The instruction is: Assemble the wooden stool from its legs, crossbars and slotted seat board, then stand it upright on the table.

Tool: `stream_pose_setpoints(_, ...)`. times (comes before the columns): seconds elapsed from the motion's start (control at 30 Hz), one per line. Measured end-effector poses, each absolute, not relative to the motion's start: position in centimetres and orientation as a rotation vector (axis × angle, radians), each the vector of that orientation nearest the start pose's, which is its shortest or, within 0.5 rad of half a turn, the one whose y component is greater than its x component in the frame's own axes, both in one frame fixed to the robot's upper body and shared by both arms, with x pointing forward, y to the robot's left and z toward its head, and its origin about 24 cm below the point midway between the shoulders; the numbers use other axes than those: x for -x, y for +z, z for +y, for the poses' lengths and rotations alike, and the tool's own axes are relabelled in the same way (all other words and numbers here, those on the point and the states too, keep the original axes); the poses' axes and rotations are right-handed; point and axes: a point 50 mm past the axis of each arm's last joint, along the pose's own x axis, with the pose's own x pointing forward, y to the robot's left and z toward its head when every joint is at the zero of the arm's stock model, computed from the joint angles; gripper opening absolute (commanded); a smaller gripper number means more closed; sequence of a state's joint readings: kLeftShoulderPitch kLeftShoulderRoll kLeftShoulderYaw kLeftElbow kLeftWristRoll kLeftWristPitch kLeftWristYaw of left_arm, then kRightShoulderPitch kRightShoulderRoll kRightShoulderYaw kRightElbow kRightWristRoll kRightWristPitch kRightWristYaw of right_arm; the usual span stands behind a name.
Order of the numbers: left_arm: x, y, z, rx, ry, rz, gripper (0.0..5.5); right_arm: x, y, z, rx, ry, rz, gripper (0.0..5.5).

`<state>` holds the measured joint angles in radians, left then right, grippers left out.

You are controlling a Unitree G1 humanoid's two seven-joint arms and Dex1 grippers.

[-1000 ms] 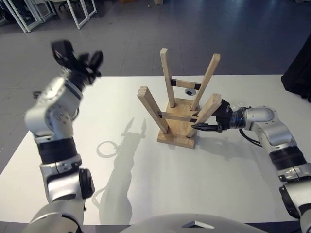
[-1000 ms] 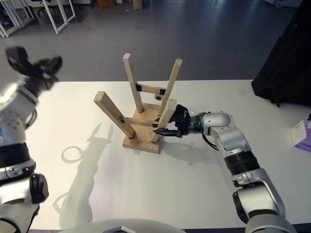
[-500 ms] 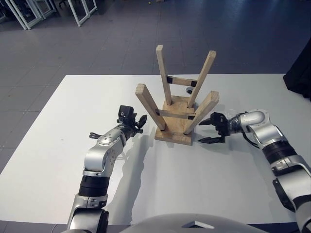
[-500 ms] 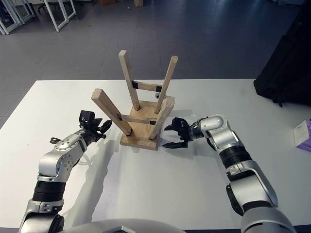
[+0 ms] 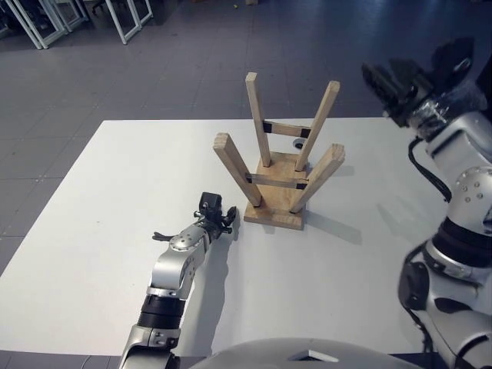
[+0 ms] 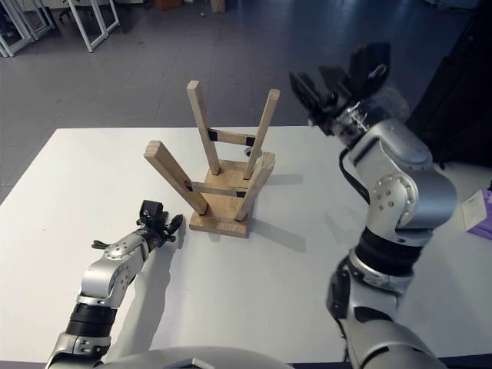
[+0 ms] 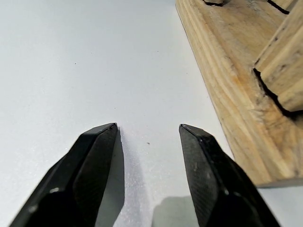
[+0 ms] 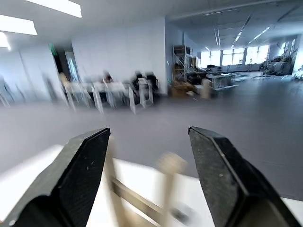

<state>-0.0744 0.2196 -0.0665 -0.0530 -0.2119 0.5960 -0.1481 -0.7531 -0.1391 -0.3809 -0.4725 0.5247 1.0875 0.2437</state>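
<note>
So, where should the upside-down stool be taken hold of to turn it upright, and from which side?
Probably the near left leg, above its crossbar, approached from the robot's left, where the open left gripper sits. The leg leans outward, free on both faces; the seat board lies flat on the table, leaving no gap under its edge.

bright, even indoor light, soft shadows

ceiling strips [image 8: 19,24] lit the white table [image 5: 92,231] without glare. the stool [image 5: 280,165] threw a faint shadow to the right and near, and the left gripper [image 7: 147,127] a darker one just beneath its fingers [image 7: 94,161]. the raised right gripper [image 6: 338,77] was smeared, and in its wrist view the stool and far room were blurred.
</note>
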Motion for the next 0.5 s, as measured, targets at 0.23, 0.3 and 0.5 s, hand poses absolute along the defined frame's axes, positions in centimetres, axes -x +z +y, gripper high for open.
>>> stream_pose_setpoints(0.23, -25.6, 1.8, 16.1, -0.012, -0.233, 0.487, 2.42, -27.5, 25.7, -11.9, -0.418, 0.577, -0.14, 3.05)
stream_pose_setpoints(0.3, -25.6, 1.8, 16.1, -0.012, -0.232, 0.487, 2.42, -27.2, 28.7, -12.3, -0.461, 0.579, -0.297, 3.05)
stream_pose_setpoints(0.5, -25.6, 1.8, 16.0, -0.008, -0.231, 0.487, 2.42, -27.1, 23.7, -10.4, -0.41, 0.608, -0.127, 3.05)
